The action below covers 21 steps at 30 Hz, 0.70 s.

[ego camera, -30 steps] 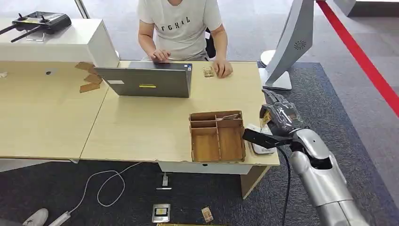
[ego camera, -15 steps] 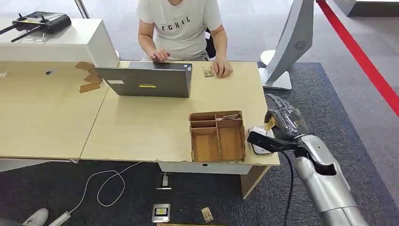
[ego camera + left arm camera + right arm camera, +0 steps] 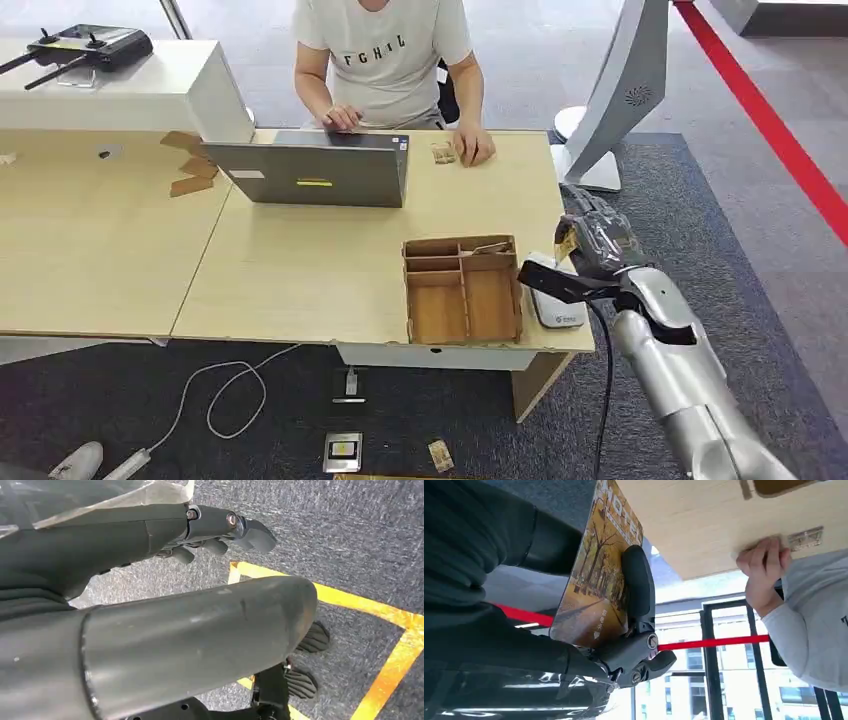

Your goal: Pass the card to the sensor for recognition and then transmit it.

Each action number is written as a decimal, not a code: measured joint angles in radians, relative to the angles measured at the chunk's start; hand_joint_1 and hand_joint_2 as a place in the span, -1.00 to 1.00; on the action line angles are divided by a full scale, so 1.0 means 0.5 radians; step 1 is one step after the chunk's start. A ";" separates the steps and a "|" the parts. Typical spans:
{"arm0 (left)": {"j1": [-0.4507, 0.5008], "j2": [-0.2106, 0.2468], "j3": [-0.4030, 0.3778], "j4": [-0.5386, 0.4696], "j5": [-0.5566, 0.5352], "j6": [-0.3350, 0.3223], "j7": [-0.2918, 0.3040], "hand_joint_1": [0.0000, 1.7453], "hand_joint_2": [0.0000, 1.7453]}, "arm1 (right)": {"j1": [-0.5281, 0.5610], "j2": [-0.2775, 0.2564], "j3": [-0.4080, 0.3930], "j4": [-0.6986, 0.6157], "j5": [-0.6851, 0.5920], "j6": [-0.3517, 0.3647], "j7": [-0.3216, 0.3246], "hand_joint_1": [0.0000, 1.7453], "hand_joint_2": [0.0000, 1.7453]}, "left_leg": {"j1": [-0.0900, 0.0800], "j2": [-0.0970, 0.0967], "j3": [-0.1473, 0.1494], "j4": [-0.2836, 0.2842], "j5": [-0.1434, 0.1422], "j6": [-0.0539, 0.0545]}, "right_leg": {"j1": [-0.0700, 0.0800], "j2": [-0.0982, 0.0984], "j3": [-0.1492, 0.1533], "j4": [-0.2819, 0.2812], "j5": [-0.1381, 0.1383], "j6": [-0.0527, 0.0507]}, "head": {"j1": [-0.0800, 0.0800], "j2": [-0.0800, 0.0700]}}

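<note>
My right hand hovers just past the table's right edge and pinches a yellow card with an autumn-tree picture. In the right wrist view the card stands between the thumb and the dark fingers. The white sensor lies flat at the table's right front corner, below and slightly left of the card, which is not touching it. My left hand hangs over the dark carpet with nothing in it, its fingers loosely apart.
A wooden compartment tray sits just left of the sensor. A person sits across the table behind a grey laptop, one hand beside a small card. A white stand rises at the far right.
My right hand dipped toward the front with the card, then rose back and slightly left. More of the white sensor now shows under the wrist.
</note>
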 joint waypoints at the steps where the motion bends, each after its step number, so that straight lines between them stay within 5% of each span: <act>1: 0.001 0.000 0.000 0.000 -0.001 -0.001 -0.001 -1.00 -1.00 | -0.015 0.017 0.005 0.034 0.005 -0.016 -0.005 1.00 1.00 | 0.000 0.000 0.000 0.000 0.000 0.000 | 0.000 0.000 0.000 0.000 0.000 0.000 | -0.001 0.000; 21: 0.005 -0.009 -0.002 0.000 0.046 0.029 0.008 -1.00 -1.00 | -0.111 0.103 0.022 0.698 0.008 -0.247 -0.079 1.00 1.00 | 0.000 0.000 0.000 0.000 0.000 0.000 | 0.000 0.000 -0.001 0.000 0.000 0.000 | -0.001 0.000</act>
